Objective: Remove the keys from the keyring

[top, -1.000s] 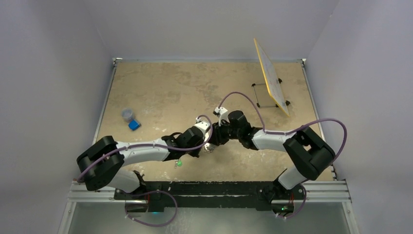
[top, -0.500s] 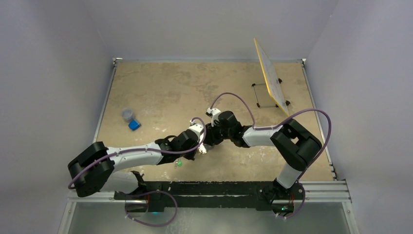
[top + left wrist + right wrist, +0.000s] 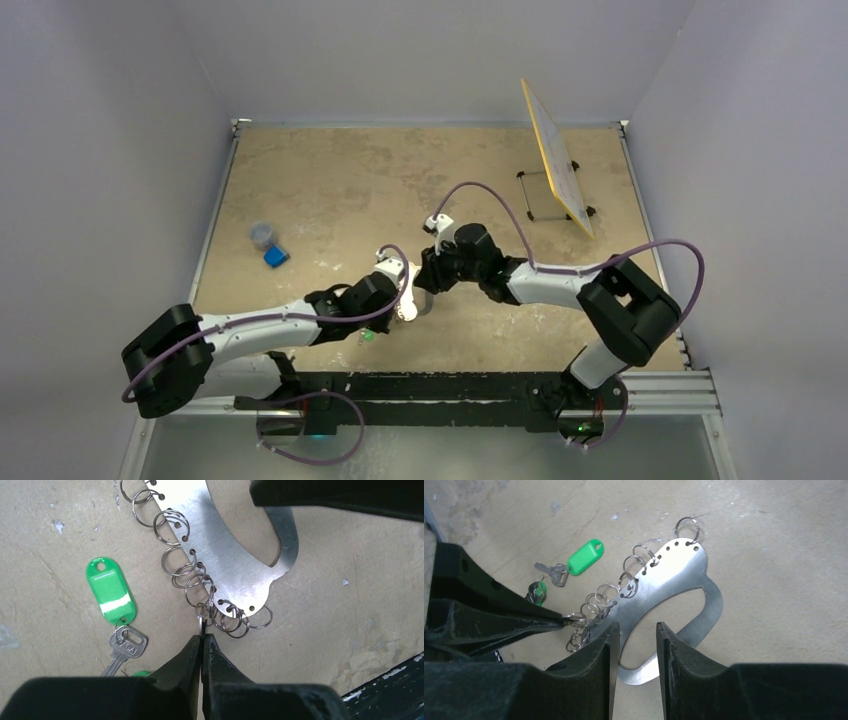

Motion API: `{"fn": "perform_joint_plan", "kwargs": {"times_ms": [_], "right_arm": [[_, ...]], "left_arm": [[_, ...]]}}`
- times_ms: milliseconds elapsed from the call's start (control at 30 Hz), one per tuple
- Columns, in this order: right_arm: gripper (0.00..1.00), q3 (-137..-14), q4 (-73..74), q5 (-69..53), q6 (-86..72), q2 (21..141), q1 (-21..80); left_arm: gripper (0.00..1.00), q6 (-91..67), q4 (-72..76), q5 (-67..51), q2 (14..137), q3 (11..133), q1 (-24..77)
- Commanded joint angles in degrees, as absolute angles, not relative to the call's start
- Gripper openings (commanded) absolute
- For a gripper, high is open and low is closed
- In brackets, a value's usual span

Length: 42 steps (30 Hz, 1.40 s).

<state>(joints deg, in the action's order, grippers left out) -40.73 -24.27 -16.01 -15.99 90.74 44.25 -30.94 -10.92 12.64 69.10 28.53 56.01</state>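
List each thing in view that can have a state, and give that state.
left gripper: shut, pinching a small ring.
right gripper: part open at the band of the keyring.
keyring: held by the left gripper, with small rings threaded along one edge.
green-tagged key: lying loose on the table, off the keyring.
board: propped up on its stand.

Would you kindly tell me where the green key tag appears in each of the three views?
Top external: the green key tag is a tiny speck, low centre, just below the left arm.
Left wrist: left of centre, flat on the table.
Right wrist: upper left of centre.
Shared landmark: the left claw, shut on a split ring beside it.
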Motion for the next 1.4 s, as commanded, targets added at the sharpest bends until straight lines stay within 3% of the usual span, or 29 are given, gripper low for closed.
{"fn": "perform_joint_plan", "kwargs": {"times_ms": [0, 200, 467, 600, 733, 967, 1367], "right_arm": [[0.37, -38.7, -29.8, -20.9, -13.8, 90.2, 46.2], [0.43, -32.2, -34.0, -12.4, -18.9, 83.4, 46.4], [0.52, -23.3, -35.7, -0.2, -22.1, 65.6, 46.3], [0.61, -21.2, -38.1, 0.2, -18.8, 59.2, 46.3], [0.77, -20.7, -40.0, -0.8, -16.9, 56.3, 46.3], [0.77, -18.2, -47.0, -8.0, -4.9, 53.3, 46.3], [0.78, -14.5, -61.2, -6.0, 2.6, 60.9, 46.5]], "left_arm": [[0.0, -31.3, -13.1, 15.2, 66.2, 30.1, 56.0], [0.0, -27.1, -12.0, 14.8, 67.6, 36.3, 56.0], [0.0, -21.6, -13.9, 12.5, 73.3, 49.6, 55.4], [0.0, -19.8, -20.9, 12.0, 75.4, 55.0, 51.7], [0.0, -15.1, -25.5, 13.1, 74.9, 61.5, 51.7], [0.0, -8.4, -33.7, 15.1, 77.6, 70.4, 51.6], [0.0, -5.4, -32.8, 11.3, 77.0, 64.6, 51.4]]}}
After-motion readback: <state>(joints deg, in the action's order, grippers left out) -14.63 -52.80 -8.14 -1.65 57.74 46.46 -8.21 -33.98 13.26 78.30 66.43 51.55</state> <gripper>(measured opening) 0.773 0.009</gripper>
